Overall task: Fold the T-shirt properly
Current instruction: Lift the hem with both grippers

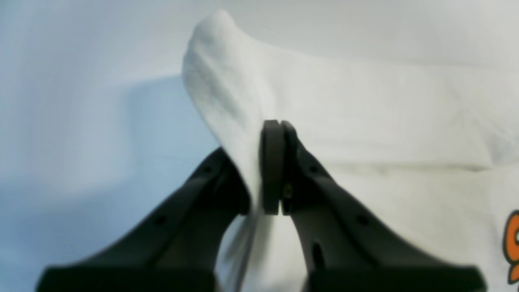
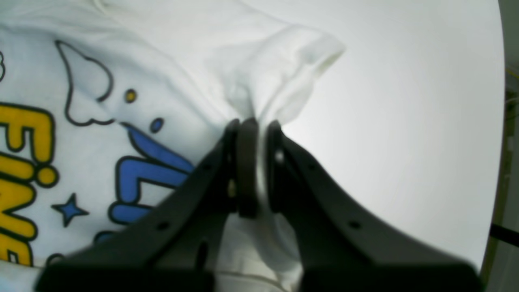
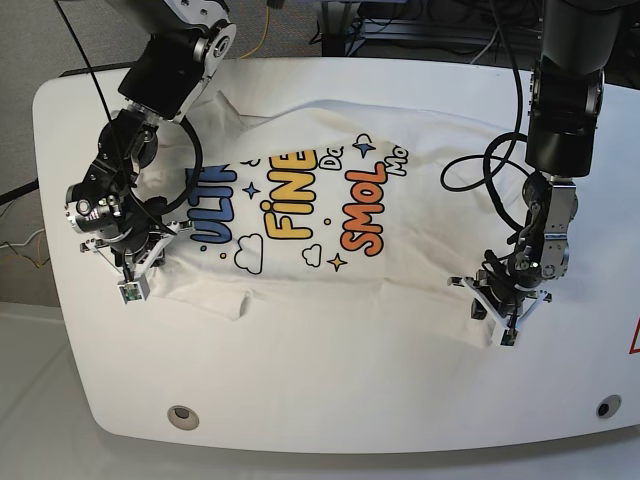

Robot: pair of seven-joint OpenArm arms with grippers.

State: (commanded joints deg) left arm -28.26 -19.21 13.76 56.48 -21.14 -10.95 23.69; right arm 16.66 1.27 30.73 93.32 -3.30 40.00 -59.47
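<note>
The left gripper (image 1: pixel 275 168), a pair of black curved fingers, is pinched closed on a bunched fold of the large white cotton T-shirt (image 3: pixel 300 215) with its blue, yellow and orange cartoon lettering; the cloth rises in a soft peak just beyond the fingertips. The right gripper (image 2: pixel 253 166) is likewise clamped on a gathered bit of white fabric, with a short sleeve puckered just past it and the blue print beside it. In the base view the shirt lies partly folded, print up, across the middle of the white rounded table (image 3: pixel 330 400), its long axis running from the table's left edge toward its right edge. The shirt's far side is already folded in over the print, so the task looks to be partway through, with the near side gripped and more folding left to do. Each arm reaches down from the table's far edge, wrist bent low over the cloth near the near side.
</note>
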